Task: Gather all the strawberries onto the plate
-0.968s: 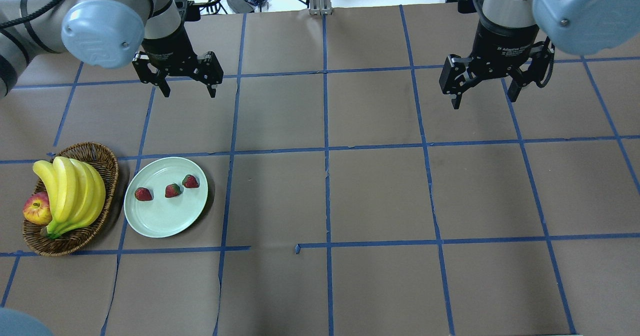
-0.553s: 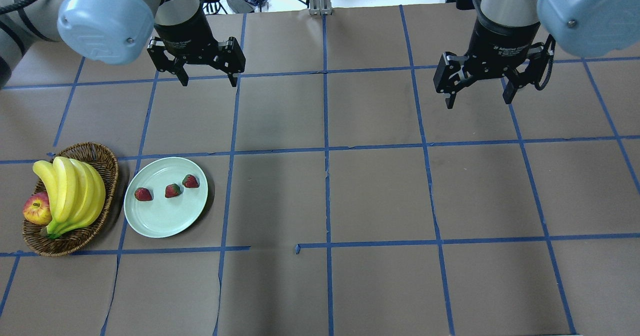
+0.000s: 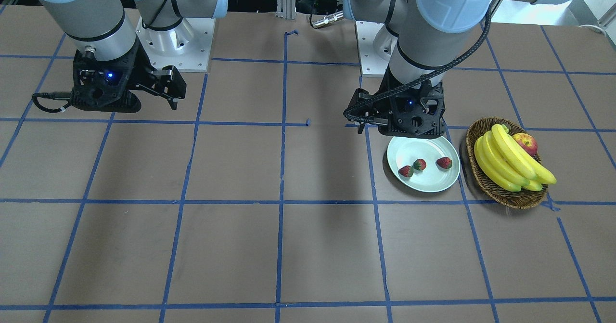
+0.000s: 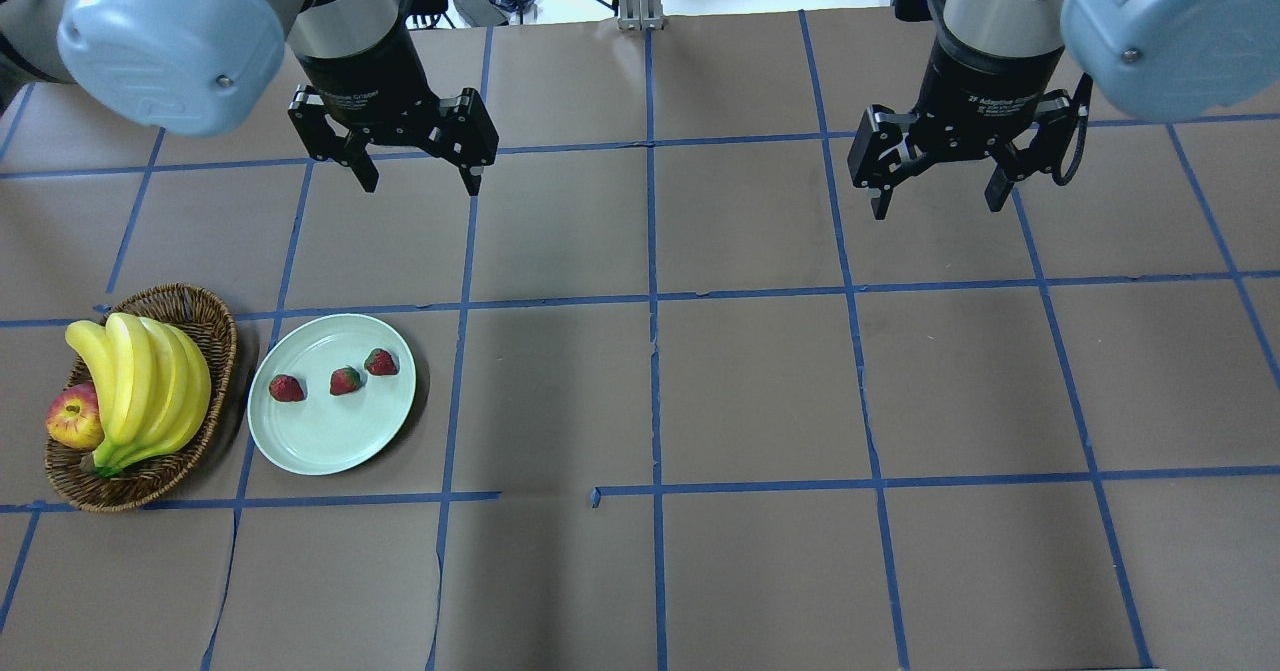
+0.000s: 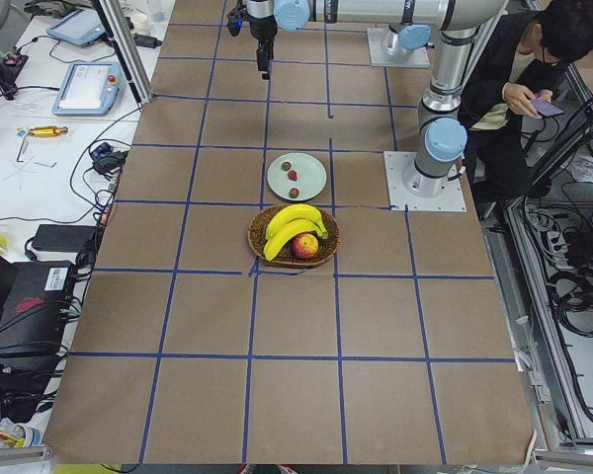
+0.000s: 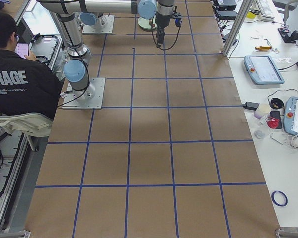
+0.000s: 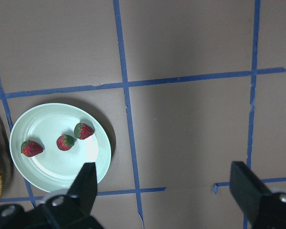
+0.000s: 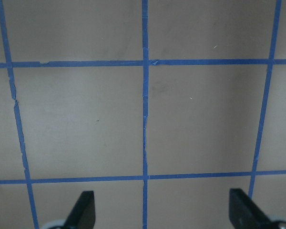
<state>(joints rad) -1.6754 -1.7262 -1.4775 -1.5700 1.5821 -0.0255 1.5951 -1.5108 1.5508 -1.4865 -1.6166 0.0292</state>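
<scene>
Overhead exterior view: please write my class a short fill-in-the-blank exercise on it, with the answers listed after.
The plate holds ____ strawberries.
In the overhead view, the wicker basket sits on the plate's ____ side.
The left gripper and right gripper are both ____, not shut.
Answers: three; left; open.

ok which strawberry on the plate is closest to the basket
The lone strawberry on the side of the plate facing the basket; the other two strawberries sit close together, farther from it.
</scene>
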